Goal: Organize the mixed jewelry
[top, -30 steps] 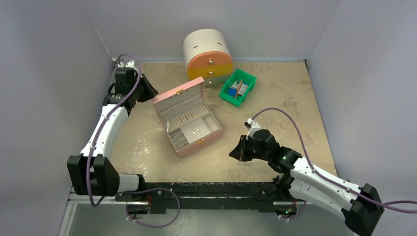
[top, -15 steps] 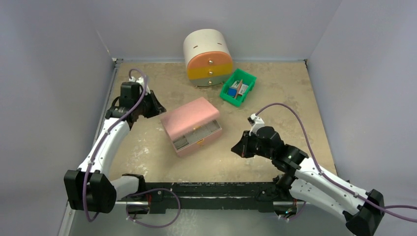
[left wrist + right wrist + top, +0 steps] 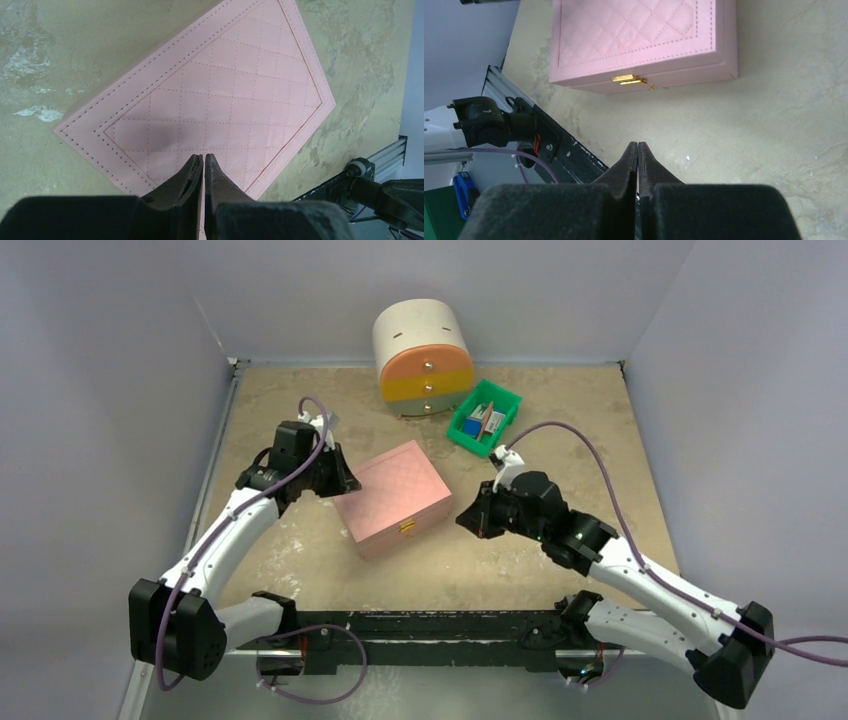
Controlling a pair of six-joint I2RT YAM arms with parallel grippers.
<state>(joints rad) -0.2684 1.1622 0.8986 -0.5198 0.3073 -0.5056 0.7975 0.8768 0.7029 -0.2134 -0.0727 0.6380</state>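
The pink quilted jewelry box (image 3: pixel 395 495) lies with its lid down on the stone-patterned table, so the mixed jewelry is hidden. My left gripper (image 3: pixel 345 485) is shut with nothing in it. It hovers over the lid's left corner, and the lid (image 3: pixel 225 95) fills the left wrist view under the tips (image 3: pixel 204 156). My right gripper (image 3: pixel 463 520) is shut and empty, just right of the box's front. In the right wrist view its tips (image 3: pixel 638 145) point at the gold clasp (image 3: pixel 630 79) on the front wall of the box (image 3: pixel 639 35), a short gap away.
A round drawer unit (image 3: pixel 424 358) with orange, yellow and green fronts stands at the back. Beside it is a green bin (image 3: pixel 485 416) with coloured items. The black rail (image 3: pixel 430 625) runs along the near edge. Grey walls enclose the table.
The box's lid has gone from standing open to fully down. My left gripper followed it from the back left onto the lid and closed. My right gripper moved up and left toward the box.
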